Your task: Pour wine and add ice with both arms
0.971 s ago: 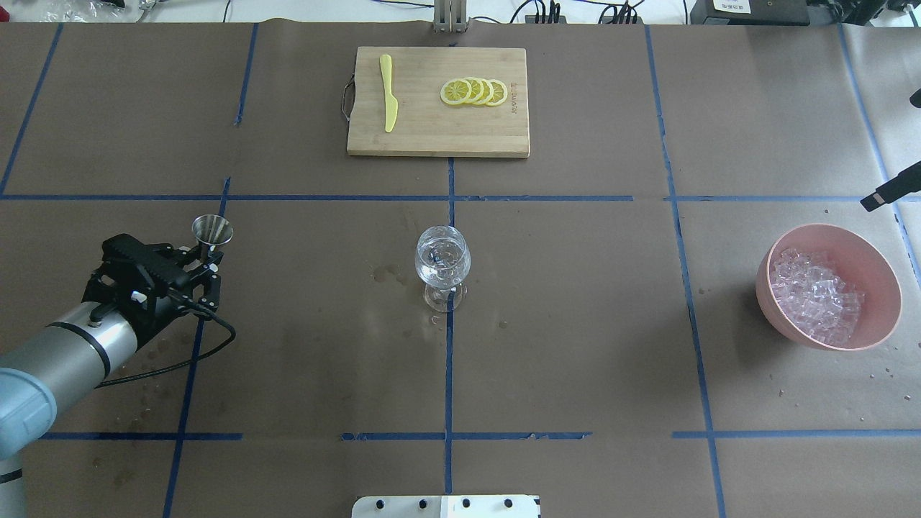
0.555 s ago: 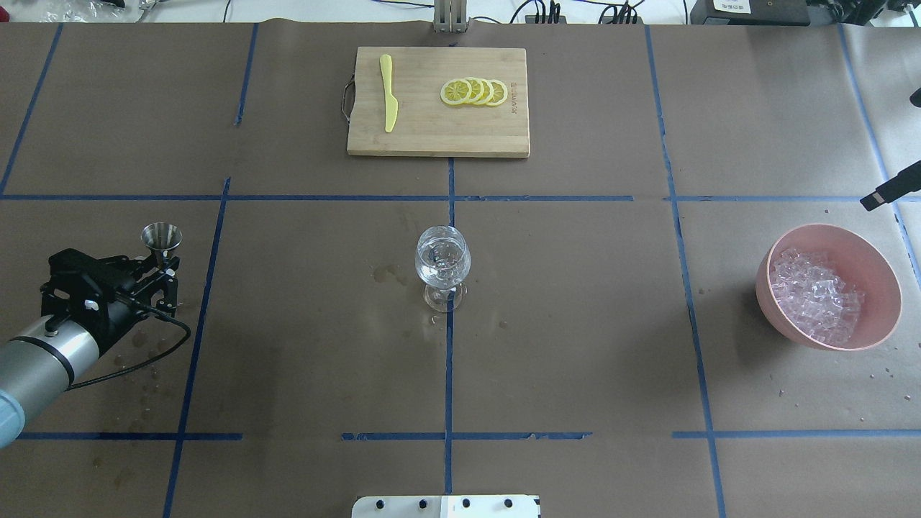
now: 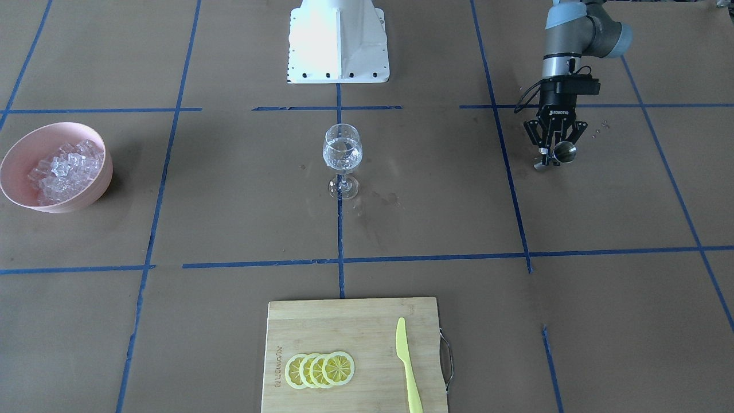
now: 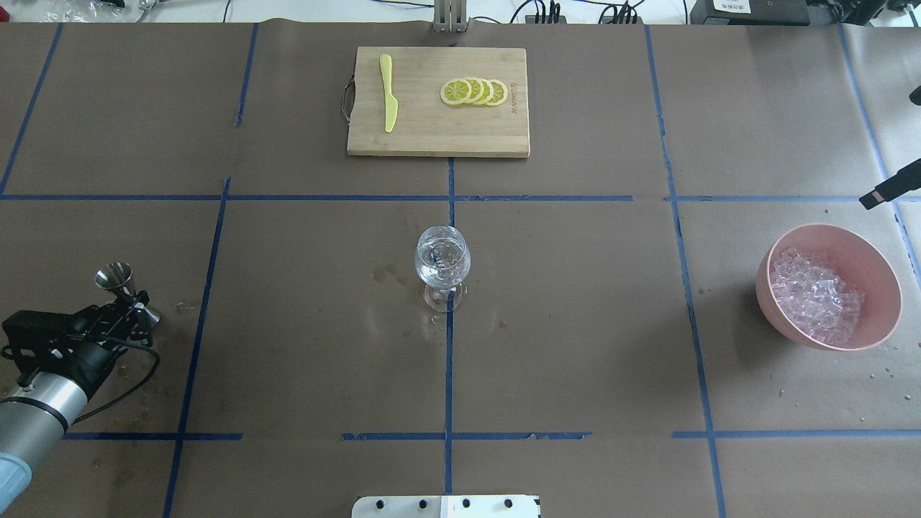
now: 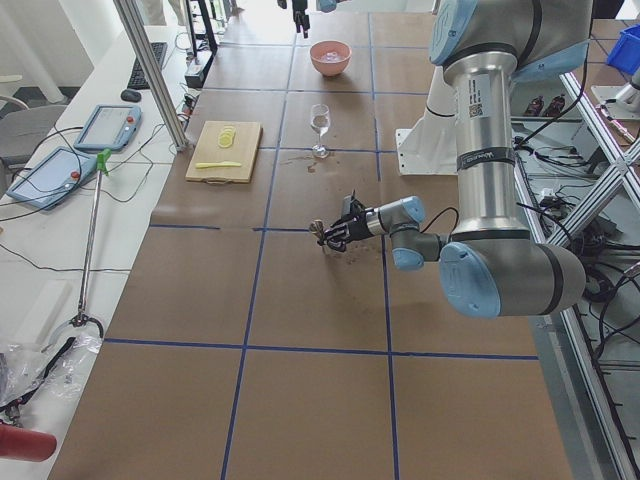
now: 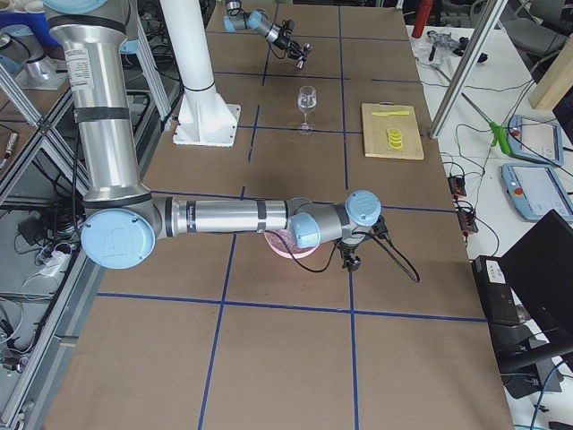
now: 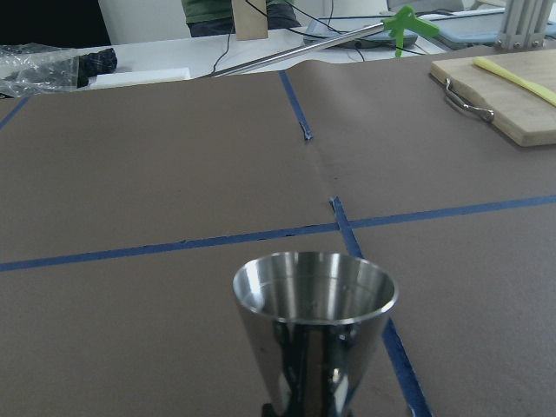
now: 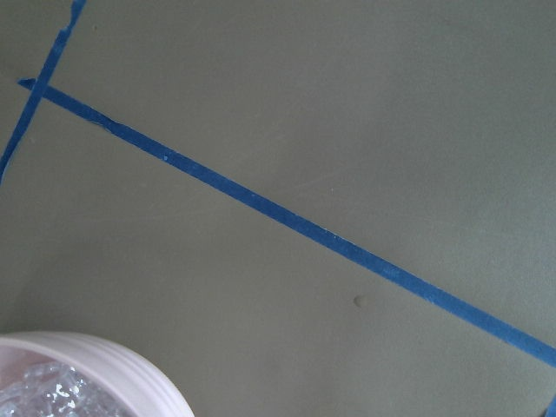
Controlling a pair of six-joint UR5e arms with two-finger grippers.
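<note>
Right, my left gripper (image 4: 132, 296) is clamped on the steel jigger (image 4: 115, 275), well apart from the wine glass (image 4: 442, 262); the right gripper (image 6: 350, 261) is open.

The left gripper (image 4: 135, 301), clamped on the steel jigger (image 4: 115, 275), has drawn back leftward and nearer the robot, farther from the wine glass (image 4: 442, 262).

Robotics lab: teach pendants (image 5: 105, 127), cables (image 4: 611, 11), tape-gridded table (image 4: 575, 324).
</note>
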